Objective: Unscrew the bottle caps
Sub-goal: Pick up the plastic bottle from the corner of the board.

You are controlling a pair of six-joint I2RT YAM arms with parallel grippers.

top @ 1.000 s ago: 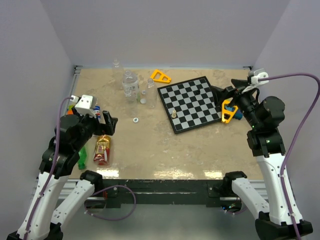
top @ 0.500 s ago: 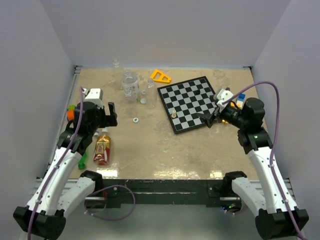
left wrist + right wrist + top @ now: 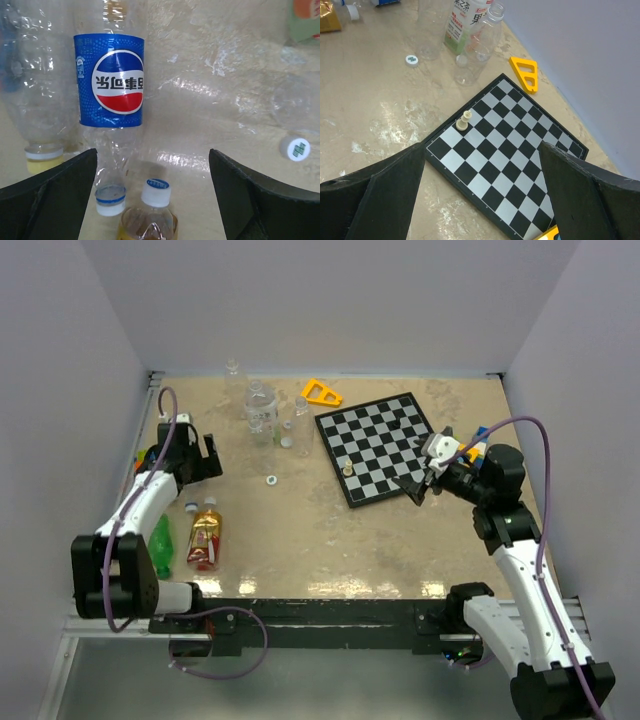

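Both grippers hang wide open and empty. The left gripper is over the bottles, well left of the black-and-white chessboard, and the right gripper is over that board's edge.

My worry: the small white screw cap on the amber plastic bottle sits just beside the clear plastic bottle's neck. I could pinch both, and lying bottles roll.

The blue label shows a Pepsi logo and Chinese characters.

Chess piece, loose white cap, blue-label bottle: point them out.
chess piece [image 3: 464, 121], right wrist view, its body.
loose white cap [image 3: 294, 148], left wrist view, top face.
blue-label bottle [image 3: 110, 82], left wrist view, the label.
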